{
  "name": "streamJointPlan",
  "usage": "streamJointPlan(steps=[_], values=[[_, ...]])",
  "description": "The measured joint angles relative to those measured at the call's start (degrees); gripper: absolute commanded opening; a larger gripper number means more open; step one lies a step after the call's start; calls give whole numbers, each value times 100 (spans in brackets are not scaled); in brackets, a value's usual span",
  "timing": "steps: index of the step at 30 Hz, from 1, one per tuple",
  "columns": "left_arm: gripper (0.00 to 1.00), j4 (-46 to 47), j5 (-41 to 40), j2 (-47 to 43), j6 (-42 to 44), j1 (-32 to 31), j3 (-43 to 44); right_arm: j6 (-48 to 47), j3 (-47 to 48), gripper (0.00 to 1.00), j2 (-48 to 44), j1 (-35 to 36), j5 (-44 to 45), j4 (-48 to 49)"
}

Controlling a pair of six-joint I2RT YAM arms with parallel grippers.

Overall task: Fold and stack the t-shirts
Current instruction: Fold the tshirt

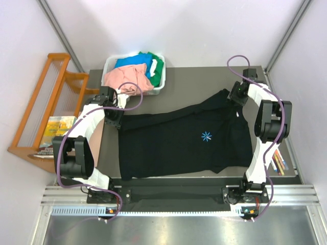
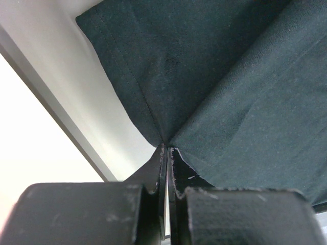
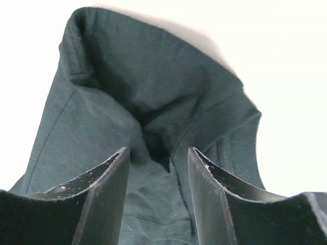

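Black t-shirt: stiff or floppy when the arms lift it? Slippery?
Likely floppy: the black t-shirt puckers to a point where the left gripper pinches it, and bunches into folds at the right gripper. Probably light and not slippery: matte cloth, held by a thin pinch.

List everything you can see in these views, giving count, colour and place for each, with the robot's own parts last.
table: one, grey, centre of view
bin: one, white, table's far left corner
black t-shirt: one, black with light-blue starburst, spread on the table
other t-shirts: salmon-pink, blue, green, piled in the bin; count unclear
wooden rack: one, orange, left of table
pens: several, table's right edge
left gripper: black, shut on the black t-shirt
right gripper: black, jaws apart, cloth between
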Motion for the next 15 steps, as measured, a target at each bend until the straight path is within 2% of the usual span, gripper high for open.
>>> streamJointPlan(steps=[1, 6, 15], values=[[0, -2, 2, 0, 0, 0, 0, 0, 0, 49, 0, -13, 0, 0], [0, 0, 0, 0, 0, 0, 0, 2, 0, 34, 0, -44, -7, 2], [0, 0, -2, 0, 0, 0, 0, 4, 0, 32, 4, -44, -87, 7]])
